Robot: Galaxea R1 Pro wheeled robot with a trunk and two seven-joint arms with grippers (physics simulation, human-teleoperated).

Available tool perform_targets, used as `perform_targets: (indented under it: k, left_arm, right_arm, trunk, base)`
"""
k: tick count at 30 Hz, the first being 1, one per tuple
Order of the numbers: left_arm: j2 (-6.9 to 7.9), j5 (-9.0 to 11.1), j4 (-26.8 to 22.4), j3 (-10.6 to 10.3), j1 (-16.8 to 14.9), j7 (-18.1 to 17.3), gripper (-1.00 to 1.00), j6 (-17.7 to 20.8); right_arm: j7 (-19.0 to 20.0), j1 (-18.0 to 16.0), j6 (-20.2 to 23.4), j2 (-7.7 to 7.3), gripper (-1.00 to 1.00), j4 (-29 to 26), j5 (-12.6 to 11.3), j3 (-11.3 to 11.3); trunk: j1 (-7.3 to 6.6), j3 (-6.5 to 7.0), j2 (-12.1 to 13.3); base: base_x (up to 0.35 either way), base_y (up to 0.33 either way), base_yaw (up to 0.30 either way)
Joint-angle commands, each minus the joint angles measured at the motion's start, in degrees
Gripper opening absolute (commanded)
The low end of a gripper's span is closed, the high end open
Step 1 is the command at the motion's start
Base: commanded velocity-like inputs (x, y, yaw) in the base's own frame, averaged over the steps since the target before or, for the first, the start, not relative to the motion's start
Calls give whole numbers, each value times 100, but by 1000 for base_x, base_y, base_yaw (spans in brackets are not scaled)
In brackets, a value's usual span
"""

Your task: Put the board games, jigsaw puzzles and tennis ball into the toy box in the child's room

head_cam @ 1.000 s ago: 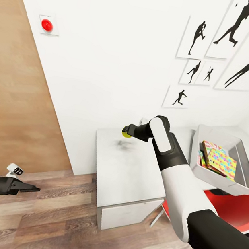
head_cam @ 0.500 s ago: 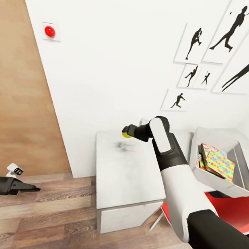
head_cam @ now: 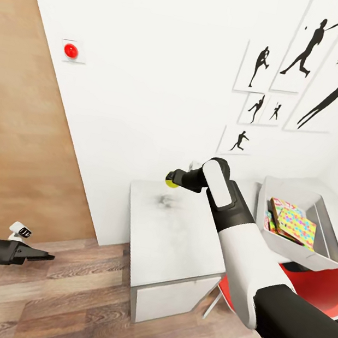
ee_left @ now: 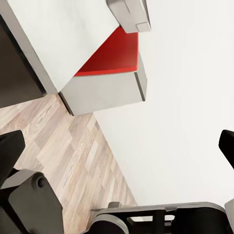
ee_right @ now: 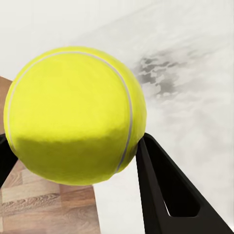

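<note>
The yellow-green tennis ball (head_cam: pixel 171 182) is held just above the far left part of the table (head_cam: pixel 178 243), with my right gripper (head_cam: pixel 174 181) shut on it. The right wrist view has the tennis ball (ee_right: pixel 73 114) close up between the black fingers (ee_right: pixel 165 195), with the mottled tabletop (ee_right: pixel 195 63) behind. To the right on the table stands the toy box (head_cam: pixel 282 247), holding a jigsaw puzzle (head_cam: pixel 298 226) on top of colourful board games (head_cam: pixel 276 206). My left gripper (head_cam: pixel 37 255) hangs low at the left over the floor, and my left gripper (ee_left: pixel 117 141) is open and empty.
A red chair (head_cam: pixel 313 280) is tucked under the table by my right arm. A wooden door panel (head_cam: pixel 16 125) fills the left. The white wall carries a red button (head_cam: pixel 71 51) and black silhouette pictures (head_cam: pixel 305 54). Wood-plank floor (head_cam: pixel 67 306) lies in front.
The whole view has shifted a little, so the camera has moved. Both arms keep their pose and the ball stays in the right gripper.
</note>
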Motion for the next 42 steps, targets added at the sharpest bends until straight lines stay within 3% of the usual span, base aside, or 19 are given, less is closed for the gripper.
perform_targets:
  k: [1,27,33,42]
  left_arm:
    - [7,35,-1,-42,-11,-18,100,61]
    - [11,35,-1,-40,-11,-18,100,43]
    - [4,35,-1,-40,-11,-18,100,45]
    - [4,35,-1,-41,-11,-18,100,43]
  right_arm:
    - [-79,-7,6,0,-100,-7,-71,5]
    - [-78,102,8,0,-100,-9,-79,-3]
    - [-78,102,10,0,-100,-16,-239,-3]
    - [-81,102,18,0,-100,-22,-280,-3]
  trunk:
    - [4,-2,-12]
    - [4,246,-12]
    - [4,304,-12]
    - [4,389,-12]
  base:
    - [0,0,0]
    - [0,0,0]
    - [0,0,0]
    - [0,0,0]
